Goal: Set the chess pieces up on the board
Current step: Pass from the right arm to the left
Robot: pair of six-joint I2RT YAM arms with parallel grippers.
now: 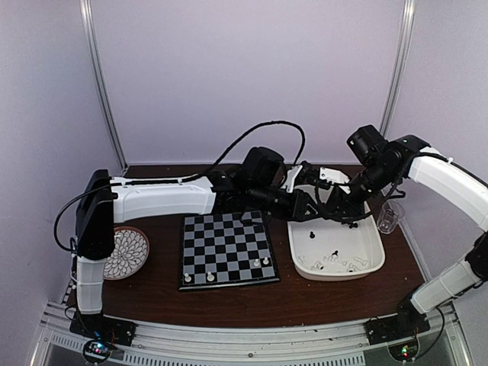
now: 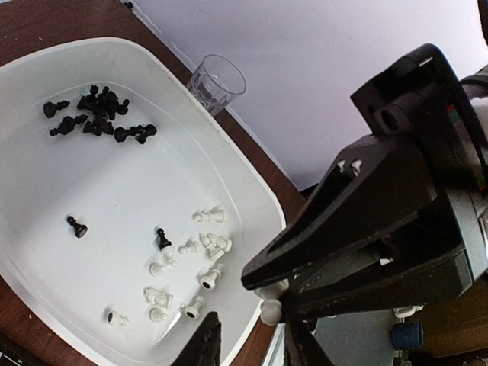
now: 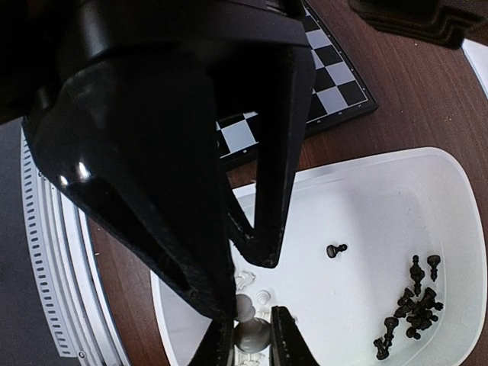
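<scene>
Top external view: a dark wooden table [image 1: 152, 293] between pale lilac walls [image 1: 244, 76]. The board [image 1: 226, 248] of black and pale squares lies mid-frame, with a few white chess pieces [image 1: 261, 263] on its lower rows; the rest sit in the white tray [image 1: 366, 244] to its right. My right gripper [image 3: 252, 347] pinches a white piece [image 3: 250, 332]. My left gripper [image 2: 255, 343] is close by, fingers partly apart.

The board [image 1: 226, 248] is checked black and pale grey, the table [image 1: 328, 293] dark brown. The tray [image 2: 130, 175] is plain white, the chess pieces [image 2: 76, 226] black or white, the plate [image 1: 126, 252] white-petalled on brown.
</scene>
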